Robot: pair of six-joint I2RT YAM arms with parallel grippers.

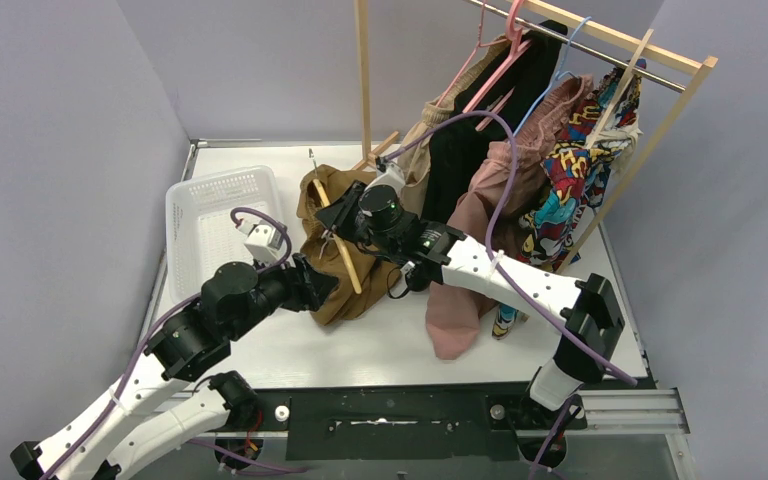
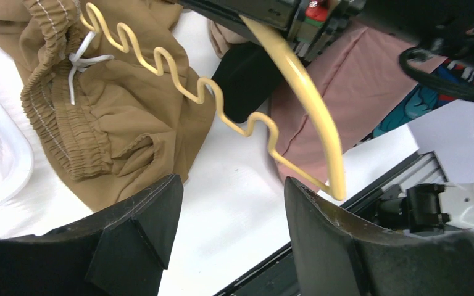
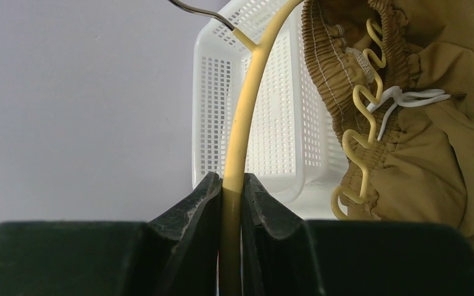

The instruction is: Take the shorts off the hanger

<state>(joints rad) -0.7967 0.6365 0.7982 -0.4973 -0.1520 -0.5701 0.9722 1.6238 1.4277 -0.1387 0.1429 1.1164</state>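
Note:
The olive-brown shorts lie crumpled on the white table beside the basket, waistband and white drawstring showing. A yellow hanger slants over them. My right gripper is shut on its thick arm. The hanger's wavy lower bar runs along the waistband, its top end tucked in the gathered fabric. My left gripper is open just beyond the shorts' edge, nothing between its fingers, the hanger's corner close to its right finger. Black shorts, pink shorts and beige-tan shorts hang on the rack.
A white perforated basket stands at the left, close to the olive-brown shorts. The wooden rack crosses the back right, with a bright patterned garment on it. The pink shorts droop onto the table under my right arm.

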